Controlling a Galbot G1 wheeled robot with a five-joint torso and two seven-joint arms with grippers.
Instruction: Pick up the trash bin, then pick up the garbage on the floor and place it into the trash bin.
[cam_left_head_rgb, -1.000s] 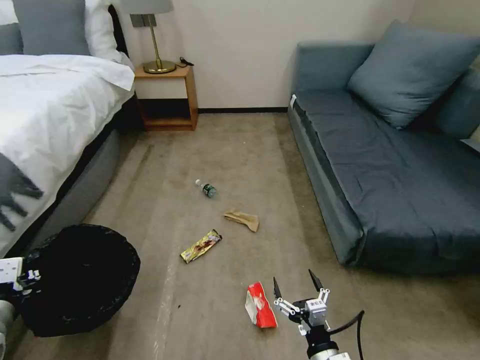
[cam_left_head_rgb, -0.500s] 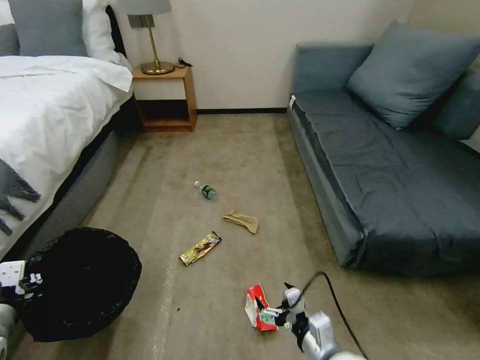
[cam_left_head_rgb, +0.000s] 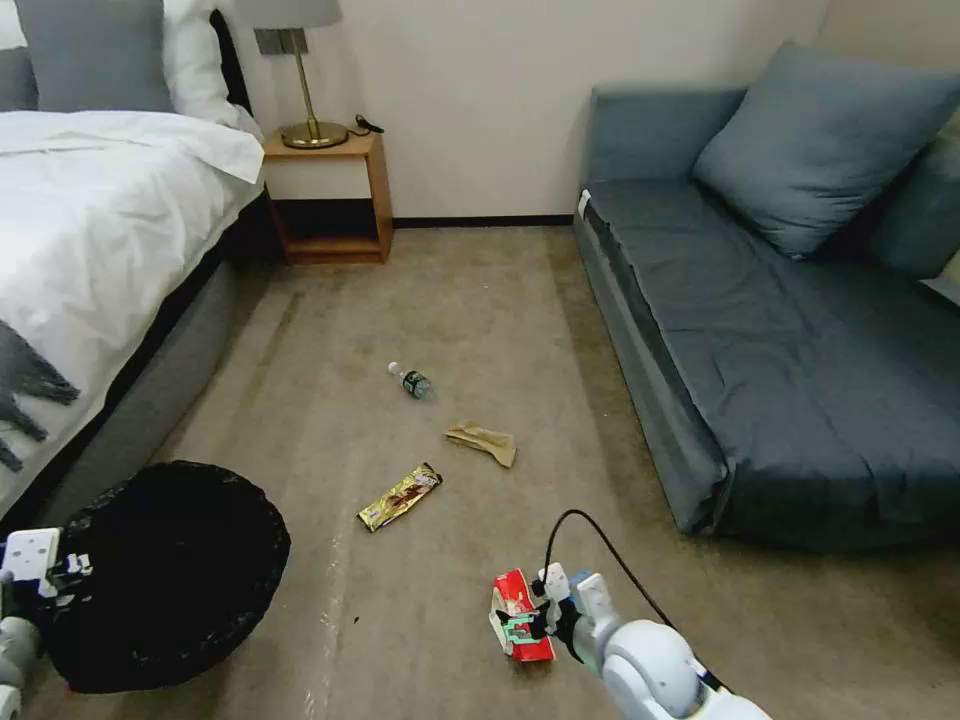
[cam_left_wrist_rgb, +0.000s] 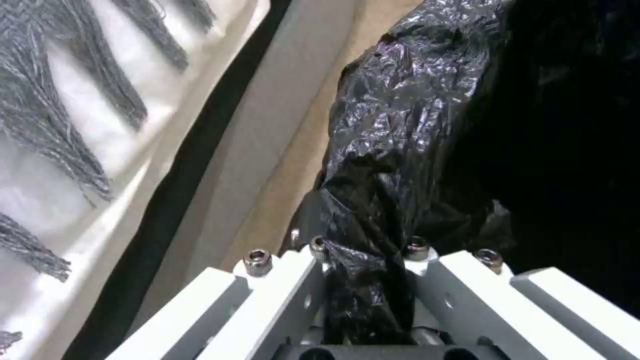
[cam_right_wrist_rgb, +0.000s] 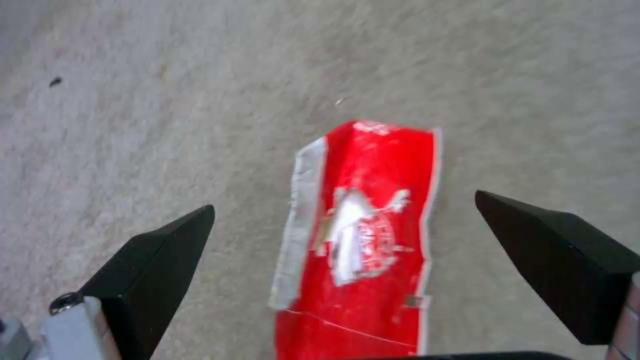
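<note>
I keep the trash bin (cam_left_head_rgb: 165, 575) low at my left side, beside the bed (cam_left_head_rgb: 90, 230), so its mouth faces up and sits within reach for whatever I lift. My left pincer (cam_left_wrist_rgb: 370, 280) is clamped on a bunched fold of the black bag at the rim, which is what holds the bin. My right arm reaches forward and down to the floor (cam_left_head_rgb: 480, 300), wrist bent so the right pincer (cam_right_wrist_rgb: 343, 230) points at the carpet, spread wide with one tip on either side of the red-white snack packet (cam_right_wrist_rgb: 363, 235); it grips nothing yet, and I judge it placed to straddle the packet across its narrow width. Farther off on the carpet lie the gold-brown wrapper (cam_left_head_rgb: 400, 496), the tan paper bag (cam_left_head_rgb: 484, 441) and the small bottle (cam_left_head_rgb: 411, 379), well apart from the bin.
</note>
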